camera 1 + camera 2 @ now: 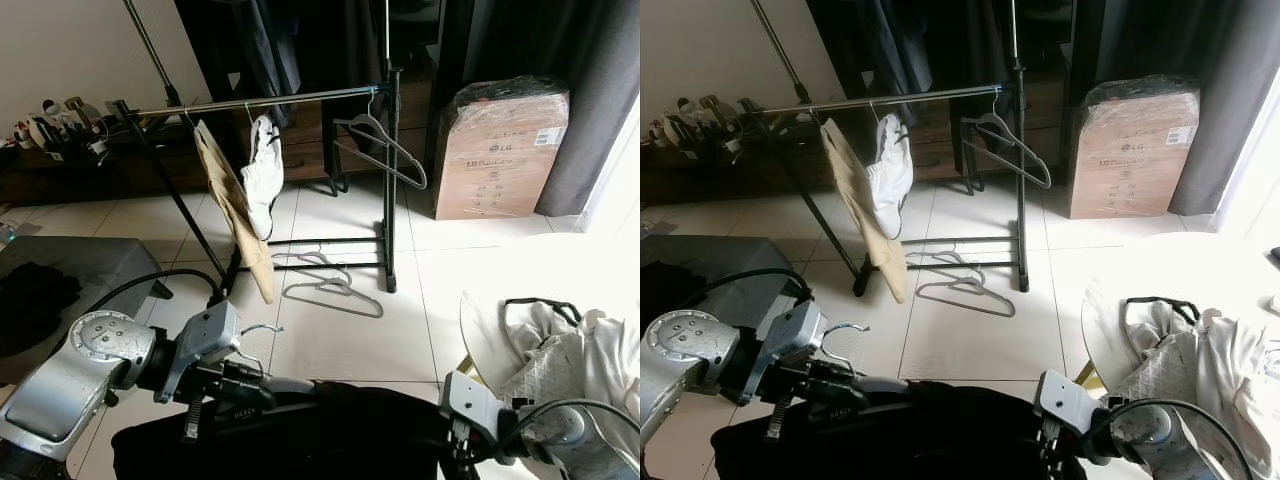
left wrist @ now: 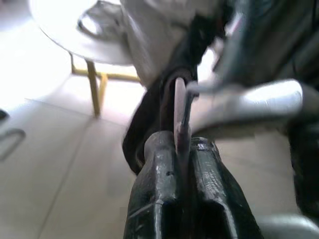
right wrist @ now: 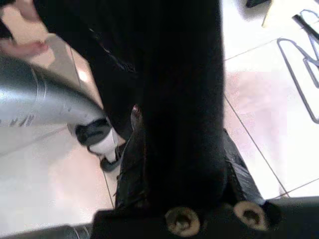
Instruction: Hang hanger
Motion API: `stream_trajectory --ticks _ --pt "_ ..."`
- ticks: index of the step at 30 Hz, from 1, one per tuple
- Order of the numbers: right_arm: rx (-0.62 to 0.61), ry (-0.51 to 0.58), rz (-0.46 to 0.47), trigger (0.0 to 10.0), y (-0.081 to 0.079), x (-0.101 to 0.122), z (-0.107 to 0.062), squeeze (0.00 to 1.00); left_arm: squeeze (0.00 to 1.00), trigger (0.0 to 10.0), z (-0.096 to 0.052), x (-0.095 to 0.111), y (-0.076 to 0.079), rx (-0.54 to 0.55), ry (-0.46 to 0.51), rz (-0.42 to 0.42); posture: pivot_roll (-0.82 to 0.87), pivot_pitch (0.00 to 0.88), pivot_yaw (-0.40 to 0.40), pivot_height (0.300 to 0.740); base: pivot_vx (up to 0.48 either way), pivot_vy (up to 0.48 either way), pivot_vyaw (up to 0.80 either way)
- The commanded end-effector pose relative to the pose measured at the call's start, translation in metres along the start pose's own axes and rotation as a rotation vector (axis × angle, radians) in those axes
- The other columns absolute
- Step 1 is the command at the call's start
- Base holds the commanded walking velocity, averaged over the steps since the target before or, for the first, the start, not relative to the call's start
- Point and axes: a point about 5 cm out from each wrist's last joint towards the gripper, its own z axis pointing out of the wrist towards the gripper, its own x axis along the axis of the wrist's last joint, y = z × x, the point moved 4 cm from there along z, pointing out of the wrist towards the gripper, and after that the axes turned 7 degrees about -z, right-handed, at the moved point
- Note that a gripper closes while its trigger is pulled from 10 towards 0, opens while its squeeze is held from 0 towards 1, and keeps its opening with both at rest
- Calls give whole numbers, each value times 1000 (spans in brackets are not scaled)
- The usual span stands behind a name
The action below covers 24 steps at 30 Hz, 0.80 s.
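A hanger with a metal hook (image 1: 258, 328) carries a black garment (image 1: 330, 430) low in front of me. My left gripper (image 1: 262, 385) is shut on the hanger (image 2: 179, 107) just below the hook; the left wrist view shows its fingers (image 2: 159, 164) pinching the thin bar. At the garment's other end, my right gripper (image 1: 445, 440) is buried in the black cloth. Ahead stands the clothes rack, whose rail (image 1: 300, 97) holds a beige garment (image 1: 235, 205), a white garment (image 1: 262, 170) and an empty grey hanger (image 1: 385, 150).
Spare hangers (image 1: 330, 285) lie on the tiles under the rack. A wrapped cardboard box (image 1: 500, 150) stands at the back right, against dark curtains. A round white table (image 1: 480, 335) piled with clothes is at my right, and a grey ottoman (image 1: 90, 260) at my left.
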Motion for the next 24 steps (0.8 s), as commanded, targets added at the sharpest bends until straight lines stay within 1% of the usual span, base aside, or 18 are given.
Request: stream_trajectory --ticks 1,2,5,10,14,16,18,19,20,21,22,24 --pt "-30 -50 82 0 -2 -21 -7 0 0 0 -27 27 -12 97 100 45 -160 86 136 740 0 0 0" --pt "-27 -52 89 0 -4 -23 -7 0 0 0 -28 31 -9 84 121 45 -161 84 136 740 0 0 0" --pt "-15 -59 100 0 -8 -26 -6 0 0 0 -29 35 -9 85 134 48 -160 83 136 740 0 0 0" --pt "-7 -75 120 0 -15 -33 -2 0 0 0 -31 35 -11 96 128 51 -158 80 137 740 0 0 0" --pt "-7 -72 124 0 -16 -35 -2 0 0 0 -31 29 -6 60 81 42 -156 84 140 740 0 0 0" --pt "-12 -68 112 0 -14 -32 -2 0 0 0 -28 22 -4 53 43 46 -157 84 140 740 0 0 0" --pt "-46 -68 80 0 -7 -28 -3 0 0 0 -23 17 -3 43 27 37 -161 87 140 740 0 0 0" --pt "-49 -48 72 10000 -5 -22 -3 0 0 0 -21 15 -2 36 23 35 -163 88 140 740 0 0 0" --pt "-48 -33 68 10000 -4 -18 -3 0 0 0 -19 14 -1 31 20 34 -163 89 141 740 0 0 0" --pt "-48 -3 61 10000 -2 -11 -3 733 0 0 -16 14 1 18 18 32 -163 90 141 740 0 0 0" --pt "-51 33 49 10000 1 -1 -4 1000 0 0 -13 12 4 1 8 32 -164 91 141 740 0 0 0" --pt "-45 58 29 10000 3 8 -5 1000 0 0 -11 9 4 -7 -14 33 -166 92 142 740 0 0 0"
